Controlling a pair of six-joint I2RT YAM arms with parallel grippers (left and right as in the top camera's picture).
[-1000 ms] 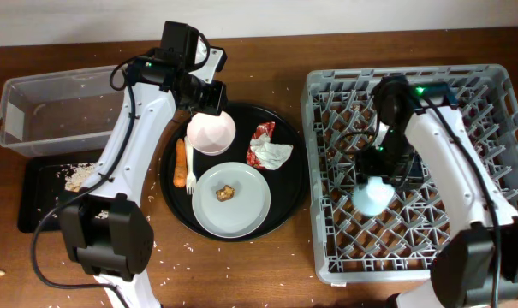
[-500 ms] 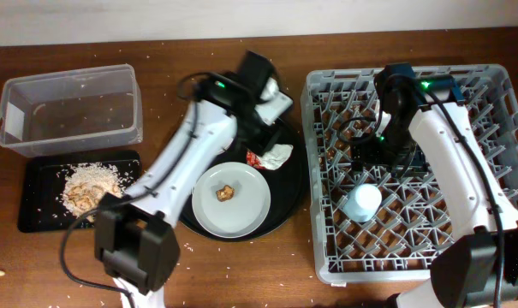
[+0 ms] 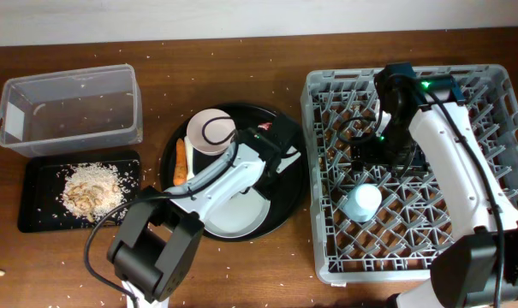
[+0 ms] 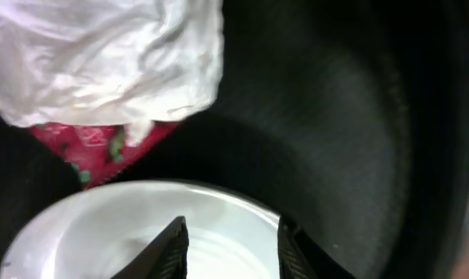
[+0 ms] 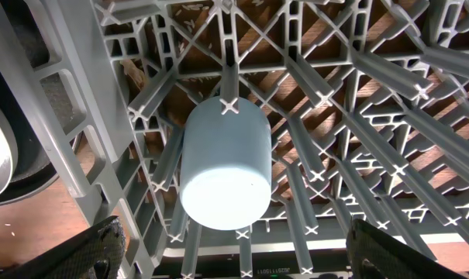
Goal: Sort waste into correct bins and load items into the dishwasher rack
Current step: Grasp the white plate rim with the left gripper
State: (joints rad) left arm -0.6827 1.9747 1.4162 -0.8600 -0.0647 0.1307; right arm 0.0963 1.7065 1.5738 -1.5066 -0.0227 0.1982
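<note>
Over the grey plate, left gripper: my fingers apart, holding nothing.
Tissue: lying on the red wrapper, just past the plate's rim, on the black round tray.
Above the rack, right gripper: my fingers spread wide, gripping nothing.
Blue cup: resting among the rack's pegs, clear of my fingers.

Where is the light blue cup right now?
Overhead, the light blue cup sits inside the dishwasher rack, left of centre, just below the right end effector.
</note>
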